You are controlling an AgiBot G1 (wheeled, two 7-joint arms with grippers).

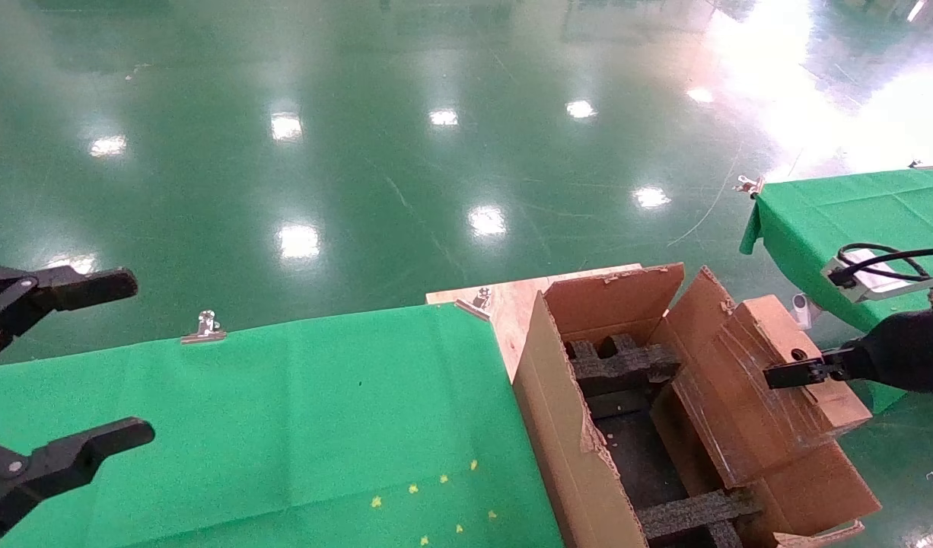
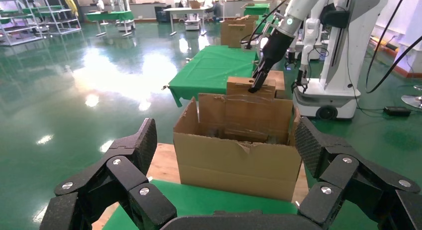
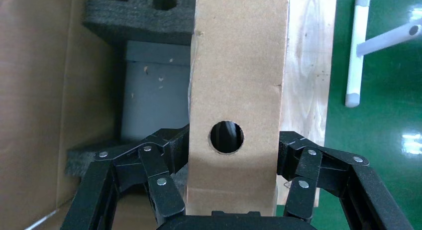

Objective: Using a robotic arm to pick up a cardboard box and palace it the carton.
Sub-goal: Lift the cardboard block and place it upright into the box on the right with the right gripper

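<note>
While right end effector [image 1: 775, 376] grips cardboard box [image 1: 771, 388] across narrow sides, box hangs tilted over carton [image 1: 581, 426] right edge; you steer left, downward. Left end effector [image 1: 93, 361] spread, parked over desk [image 1: 284, 426].

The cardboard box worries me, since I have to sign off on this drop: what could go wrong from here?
1. The right gripper pinches only one end of the cardboard box, which hangs tilted; it may swing or slip.
2. The box sits over the carton's right-hand flap, not squarely over the opening, so it could catch there.
3. Black foam inserts fill part of the inside and may stop it seating flat.

The left gripper is parked, open, over the green table.
</note>
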